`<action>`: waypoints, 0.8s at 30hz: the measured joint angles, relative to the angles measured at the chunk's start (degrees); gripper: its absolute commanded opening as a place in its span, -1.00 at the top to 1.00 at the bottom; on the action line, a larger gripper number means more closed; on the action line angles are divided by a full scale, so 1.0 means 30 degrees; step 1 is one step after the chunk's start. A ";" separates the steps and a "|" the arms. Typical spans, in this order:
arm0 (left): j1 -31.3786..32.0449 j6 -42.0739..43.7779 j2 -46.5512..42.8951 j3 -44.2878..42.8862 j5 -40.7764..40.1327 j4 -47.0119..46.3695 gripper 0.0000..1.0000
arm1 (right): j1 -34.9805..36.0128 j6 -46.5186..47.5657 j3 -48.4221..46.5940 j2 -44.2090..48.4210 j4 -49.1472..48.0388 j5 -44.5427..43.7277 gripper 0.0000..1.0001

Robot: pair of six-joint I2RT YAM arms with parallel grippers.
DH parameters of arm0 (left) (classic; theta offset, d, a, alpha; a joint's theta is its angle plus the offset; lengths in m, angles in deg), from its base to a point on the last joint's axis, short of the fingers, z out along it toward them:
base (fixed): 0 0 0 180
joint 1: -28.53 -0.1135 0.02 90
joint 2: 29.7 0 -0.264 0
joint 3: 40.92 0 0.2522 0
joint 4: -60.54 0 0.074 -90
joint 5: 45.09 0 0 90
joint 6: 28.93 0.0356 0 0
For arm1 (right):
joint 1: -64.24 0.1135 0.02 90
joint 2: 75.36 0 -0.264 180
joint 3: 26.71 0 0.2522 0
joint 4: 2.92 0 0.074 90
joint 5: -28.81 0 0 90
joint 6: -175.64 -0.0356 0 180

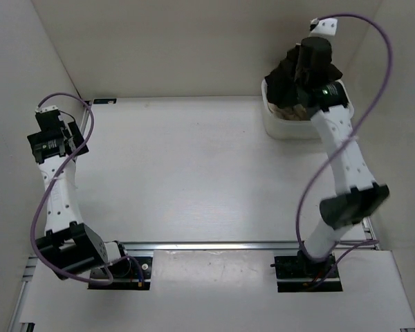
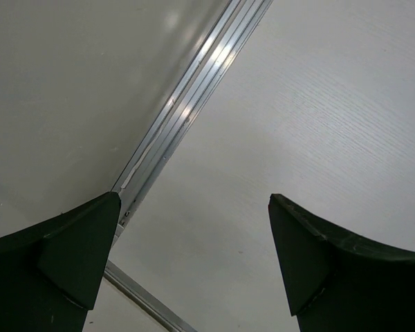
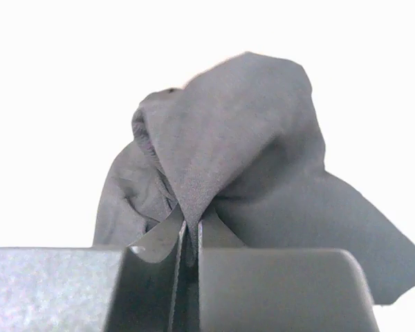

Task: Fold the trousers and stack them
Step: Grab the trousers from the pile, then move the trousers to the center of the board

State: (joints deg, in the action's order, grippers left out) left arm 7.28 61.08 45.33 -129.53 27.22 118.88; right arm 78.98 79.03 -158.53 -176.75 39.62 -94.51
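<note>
The black trousers hang in a bunch over a white bin at the far right corner. My right gripper is shut on a fold of them and holds them above the bin. In the right wrist view the dark fabric rises from between the closed fingers of the right gripper. My left gripper is open and empty at the far left; in the left wrist view it hovers over bare table beside a metal rail.
The bin also holds a beige cloth under the trousers. White walls close in the table on the left, back and right. A metal rail runs along the near edge by the arm bases.
</note>
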 measured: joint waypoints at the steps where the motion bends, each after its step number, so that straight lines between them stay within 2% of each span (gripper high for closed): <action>1: 0.0000 0.0000 -0.0568 0.0146 0.0153 0.0000 -1.00 | 0.0831 0.0466 0.0423 0.1617 -0.0415 -0.0277 1.00; 5: 0.0022 0.0000 -0.2608 0.0466 0.0729 0.0051 -1.00 | 0.4539 0.1661 0.2594 0.8240 -0.2841 -0.0102 1.00; 9: 0.0299 0.0000 -0.3789 0.0459 0.1151 0.0022 -1.00 | 0.6455 0.0933 0.1763 1.1162 -0.4095 0.1647 1.00; 14: 0.0408 0.0000 -0.3898 0.0044 0.1814 0.0226 -1.00 | 0.6768 -0.1756 0.0663 0.9989 -0.4430 0.4197 1.00; 20: 0.0408 0.0000 -0.3898 -0.0350 0.2288 0.0291 -1.00 | 0.8262 -0.5486 0.0954 0.3869 -0.2200 0.4852 1.00; 21: 0.0408 0.0000 -0.3898 -0.0335 0.2280 0.0313 -1.00 | 0.8539 -0.6178 0.0969 0.2499 -0.1413 0.4714 0.76; 23: 0.0408 0.0000 -0.3898 -0.0284 0.2280 0.0350 -1.00 | 0.8998 -0.7665 0.1086 0.0015 0.0240 0.4197 -0.24; 24: 0.0408 0.0000 -0.3898 -0.0211 0.2273 0.0335 -1.00 | 0.9231 -0.8320 0.1188 -0.1027 0.0998 0.4044 -0.51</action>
State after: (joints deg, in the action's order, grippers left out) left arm 8.50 61.08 33.63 -130.17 34.04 119.88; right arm 106.67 54.07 -154.97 -179.83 42.61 -82.38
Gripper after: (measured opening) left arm 0.998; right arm 0.399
